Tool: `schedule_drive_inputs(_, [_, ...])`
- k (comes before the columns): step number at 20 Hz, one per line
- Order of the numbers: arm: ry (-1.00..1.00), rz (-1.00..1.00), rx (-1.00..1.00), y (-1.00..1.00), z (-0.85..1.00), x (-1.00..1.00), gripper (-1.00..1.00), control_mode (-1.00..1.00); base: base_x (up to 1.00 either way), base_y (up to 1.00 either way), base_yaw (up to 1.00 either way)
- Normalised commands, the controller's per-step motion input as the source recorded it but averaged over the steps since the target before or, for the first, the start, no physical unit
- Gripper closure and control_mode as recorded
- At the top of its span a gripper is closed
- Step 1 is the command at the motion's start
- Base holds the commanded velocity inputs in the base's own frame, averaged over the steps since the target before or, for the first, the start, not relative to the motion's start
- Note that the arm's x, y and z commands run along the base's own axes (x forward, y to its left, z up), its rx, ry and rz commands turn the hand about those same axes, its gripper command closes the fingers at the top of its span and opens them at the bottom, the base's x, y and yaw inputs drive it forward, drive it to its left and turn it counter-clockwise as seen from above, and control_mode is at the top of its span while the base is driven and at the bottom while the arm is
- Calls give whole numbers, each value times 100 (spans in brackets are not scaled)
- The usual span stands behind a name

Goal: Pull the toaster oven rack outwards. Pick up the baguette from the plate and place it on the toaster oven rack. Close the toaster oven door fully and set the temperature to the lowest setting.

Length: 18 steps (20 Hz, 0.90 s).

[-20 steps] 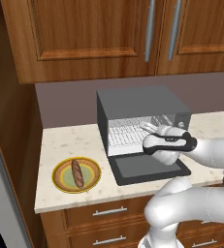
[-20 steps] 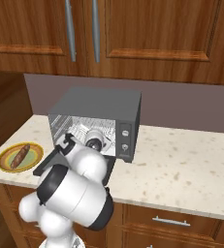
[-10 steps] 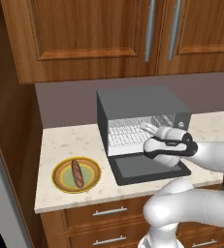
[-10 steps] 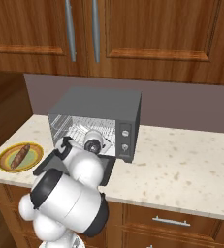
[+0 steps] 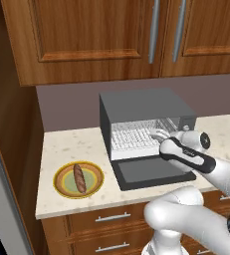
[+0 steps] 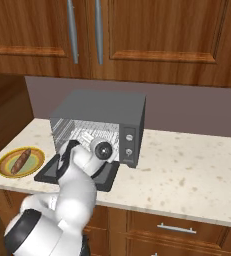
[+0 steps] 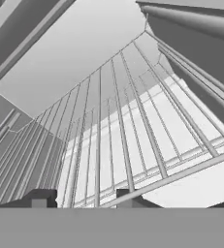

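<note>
The dark grey toaster oven [image 5: 141, 102] [image 6: 102, 107] stands on the counter with its door [image 5: 151, 172] [image 6: 49, 170] folded down flat. The silvery wire rack [image 5: 134, 137] [image 7: 133, 135] lies inside the pale cavity. My gripper [image 5: 159, 134] [image 7: 84, 198] reaches into the oven mouth at the rack's right front. Its fingertips [image 7: 40, 197] stand apart, low over the rack's front bar, with bars showing between them. The reddish-brown baguette [image 5: 79, 178] [image 6: 21, 161] lies on the orange-rimmed plate [image 5: 61, 185] [image 6: 4, 167], left of the oven.
The oven's control panel with small knobs [image 6: 129, 145] is on its right side. Wooden wall cabinets [image 5: 136, 35] hang above. Speckled counter [image 6: 187, 170] stretches to the right of the oven. Drawers [image 5: 111, 219] sit below the counter edge.
My hand has drawn back a little in the oven mouth, down toward the rack's front. Plate, baguette and door have stayed where they were.
</note>
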Motion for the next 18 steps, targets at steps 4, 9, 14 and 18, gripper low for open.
schedule_drive_inputs(4, [7,-2,0,-9,-22,-62,100,-100,0,0,0])
schedule_drive_inputs(9, [11,-2,0,-10,-29,-66,100,-100,0,0,0])
schedule_drive_inputs(14, [12,-3,-1,-9,-36,-71,100,-100,0,0,0])
schedule_drive_inputs(18, [9,-1,-7,-3,-42,-80,100,-100,0,0,0])
